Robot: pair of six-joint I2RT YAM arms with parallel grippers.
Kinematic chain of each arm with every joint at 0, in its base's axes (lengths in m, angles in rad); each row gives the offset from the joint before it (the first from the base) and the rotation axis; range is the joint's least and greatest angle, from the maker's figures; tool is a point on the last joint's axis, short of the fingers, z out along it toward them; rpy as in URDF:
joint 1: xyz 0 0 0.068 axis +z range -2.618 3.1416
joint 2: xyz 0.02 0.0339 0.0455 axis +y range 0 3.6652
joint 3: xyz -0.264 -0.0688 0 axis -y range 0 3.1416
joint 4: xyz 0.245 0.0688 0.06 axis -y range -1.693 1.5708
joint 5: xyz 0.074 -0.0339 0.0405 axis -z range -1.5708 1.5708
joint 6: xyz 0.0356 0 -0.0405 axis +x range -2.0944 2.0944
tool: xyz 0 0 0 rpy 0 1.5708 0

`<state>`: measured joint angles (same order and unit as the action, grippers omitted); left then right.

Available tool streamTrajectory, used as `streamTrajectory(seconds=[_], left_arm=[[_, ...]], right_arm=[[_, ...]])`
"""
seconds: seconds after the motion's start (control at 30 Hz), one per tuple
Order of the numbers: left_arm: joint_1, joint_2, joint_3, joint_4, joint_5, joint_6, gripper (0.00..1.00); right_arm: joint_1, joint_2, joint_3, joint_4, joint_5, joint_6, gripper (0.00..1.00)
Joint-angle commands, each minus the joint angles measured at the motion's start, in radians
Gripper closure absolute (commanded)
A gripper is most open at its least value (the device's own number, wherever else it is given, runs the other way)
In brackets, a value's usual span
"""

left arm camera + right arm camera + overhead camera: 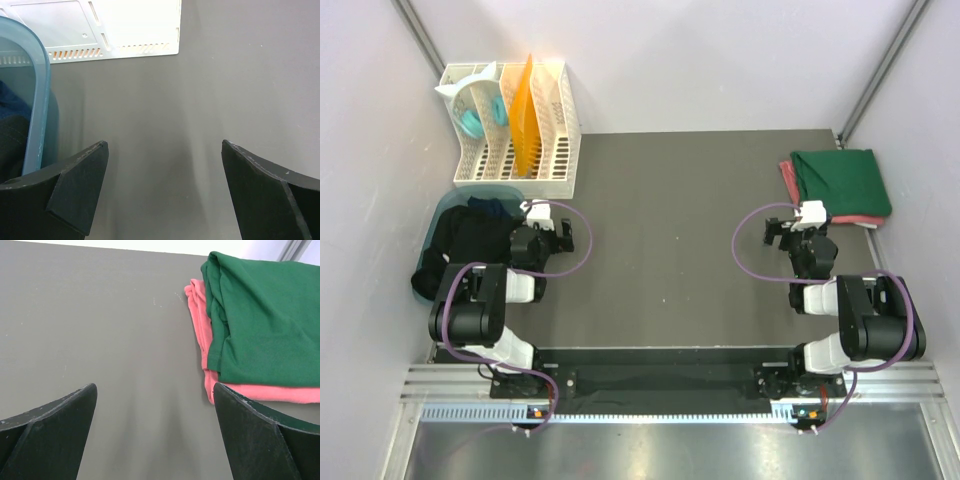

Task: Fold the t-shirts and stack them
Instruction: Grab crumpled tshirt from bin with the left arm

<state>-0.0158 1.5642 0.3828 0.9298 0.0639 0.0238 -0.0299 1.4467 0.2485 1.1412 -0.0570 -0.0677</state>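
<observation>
Left end effector: jaws spread wide, holding nothing, only bare grey counter showing in the gap. It sits at the left side of the counter, just right of the teal tub, with the tub's rim beside its left finger

Right end effector: jaws also fully apart, gripping nothing, over bare counter at the right side. Its fingertips point toward the far edge

T-shirts, two groups:
- Far right corner of the counter: a folded stack. The dark green shirt lies on top and the pinkish-red shirt under it. The red one shows as a strip along the left edge and the near edge of the green. The stack lies flat and is apart from the right end effector, ahead of it and to its right
- Left edge: a loose dark heap in the teal tub, unfolded. It is mostly black cloth, with a bit of navy at the far side. The black cloth spills over the tub's near-left rim. I cannot tell how many shirts are in the heap

White slotted rack stands at the far left corner, just behind the tub. An orange sheet stands upright in its slots, with a pale teal item to the left of it
</observation>
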Motion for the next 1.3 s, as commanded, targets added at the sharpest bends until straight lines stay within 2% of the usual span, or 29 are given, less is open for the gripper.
streamTrajectory(seconds=[0.0, 0.5, 0.53, 0.6, 0.63, 0.7, 0.73, 0.77, 0.8, 0.83, 0.87, 0.9, 0.93, 0.97, 1.0, 1.03, 1.07, 1.1, 1.13, 1.17, 1.27], left_arm=[[-0.003, -0.003, -0.007, 0.072, 0.014, -0.012, 0.01], [-0.003, -0.012, -0.015, 0.082, 0.019, -0.012, 0.01], [-0.003, -0.021, -0.007, 0.064, 0.025, -0.009, 0.01], [-0.001, -0.081, 0.046, -0.075, 0.030, -0.010, 0.01], [-0.001, -0.105, 0.065, -0.130, 0.040, -0.007, 0.01], [-0.001, -0.182, 0.111, -0.216, 0.074, 0.019, 0.01], [-0.001, -0.238, 0.132, -0.262, 0.114, 0.074, 0.01], [-0.001, -0.260, 0.210, -0.424, 0.152, 0.120, 0.01], [-0.001, -0.276, 0.266, -0.534, 0.186, 0.169, 0.01], [-0.003, -0.282, 0.331, -0.656, 0.235, 0.262, 0.01], [-0.001, -0.268, 0.484, -0.809, 0.266, 0.322, 0.01], [-0.001, -0.251, 0.566, -1.087, 0.281, 0.384, 0.01], [-0.003, -0.207, 0.647, -1.228, 0.272, 0.468, 0.01], [-0.003, -0.187, 0.786, -1.334, 0.249, 0.485, 0.01], [-0.001, -0.164, 0.847, -1.506, 0.222, 0.508, 0.01], [-0.003, -0.121, 0.901, -1.590, 0.186, 0.571, 0.01], [-0.004, -0.101, 1.001, -1.659, 0.066, 0.562, 0.01], [-0.003, -0.077, 1.040, -1.728, 0.007, 0.552, 0.01], [-0.003, -0.038, 1.071, -1.813, -0.054, 0.542, 0.01], [-0.003, -0.023, 1.111, -1.853, -0.200, 0.535, 0.01], [0.026, -0.009, 1.087, -1.925, -0.346, 0.593, 0.01]], right_arm=[[0.010, 0.000, -0.003, 0.077, 0.000, 0.011, 0.00], [0.010, -0.015, -0.005, 0.075, -0.018, 0.008, 0.00], [0.010, -0.037, 0.004, 0.033, -0.036, -0.009, 0.00], [0.010, -0.131, 0.031, -0.068, -0.111, -0.027, 0.00], [0.010, -0.167, 0.055, -0.162, -0.131, -0.038, 0.00], [0.010, -0.283, 0.083, -0.242, -0.174, -0.041, 0.00], [0.010, -0.314, 0.130, -0.333, -0.200, -0.053, 0.00], [0.010, -0.365, 0.171, -0.415, -0.286, -0.079, 0.00], [0.012, -0.380, 0.307, -0.707, -0.337, -0.145, 0.00], [0.012, -0.381, 0.390, -0.880, -0.416, -0.344, 0.00], [0.012, -0.368, 0.479, -1.064, -0.551, -0.474, 0.00], [0.015, -0.330, 0.644, -1.383, -0.582, -0.580, 0.00], [0.015, -0.307, 0.717, -1.494, -0.584, -0.668, 0.00], [0.015, -0.289, 0.779, -1.565, -0.508, -0.635, 0.00], [0.015, -0.255, 0.892, -1.675, -0.459, -0.601, 0.00], [0.019, -0.237, 0.953, -1.746, -0.402, -0.601, 0.00], [0.022, -0.214, 1.016, -1.822, -0.338, -0.630, 0.00], [0.022, -0.166, 1.138, -1.989, -0.328, -0.673, 0.00], [0.022, -0.145, 1.187, -2.047, -0.323, -0.713, 0.00], [0.024, -0.126, 1.221, -2.071, -0.281, -0.689, 0.00], [0.022, -0.132, 1.294, -2.118, -0.241, -0.646, 0.00]])
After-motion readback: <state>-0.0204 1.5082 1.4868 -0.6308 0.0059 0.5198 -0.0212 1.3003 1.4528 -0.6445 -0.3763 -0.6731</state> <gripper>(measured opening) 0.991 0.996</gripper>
